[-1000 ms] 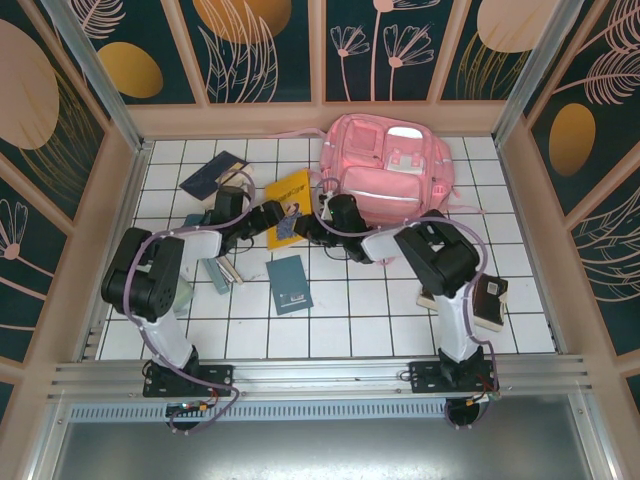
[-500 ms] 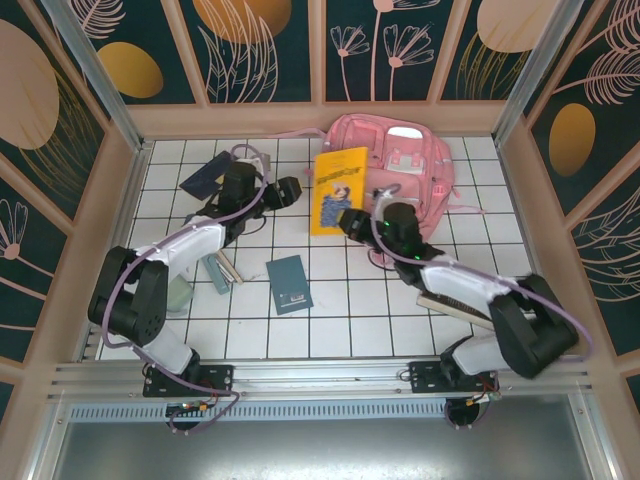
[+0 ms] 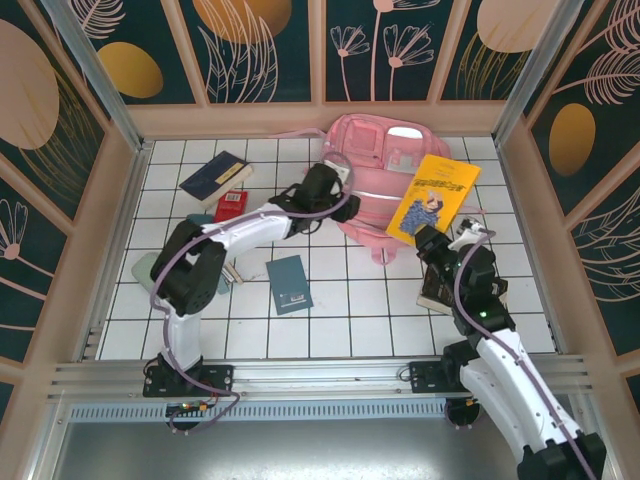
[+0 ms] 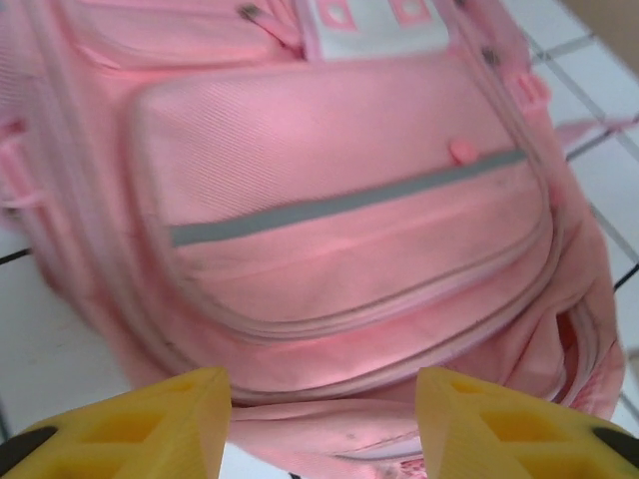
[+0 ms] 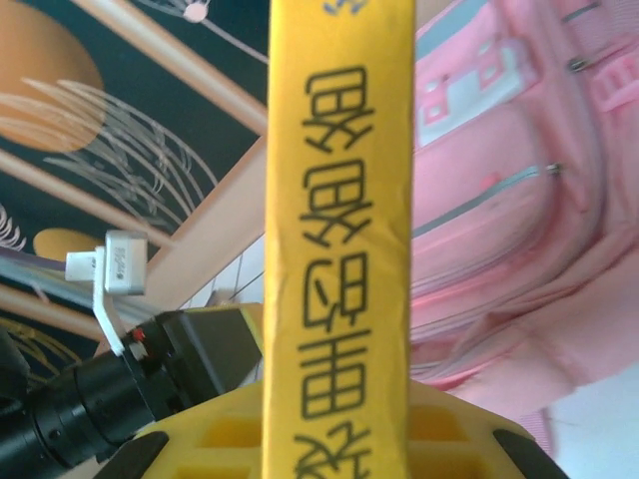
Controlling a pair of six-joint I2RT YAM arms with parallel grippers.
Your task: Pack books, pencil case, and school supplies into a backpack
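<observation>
Beside pink backpack [image 3: 385, 170] | yellow book [image 3: 433, 198], blue picture, tilted | right gripper [image 3: 428, 240] clamps it

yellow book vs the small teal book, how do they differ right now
The yellow book is lifted off the table, tilted and clamped in the right pincer. The teal book lies flat on the table with nothing touching it. The yellow book has a picture on its cover and looks larger; the teal book is nearly plain and smaller. Both are thin books outside the pink backpack.
</observation>
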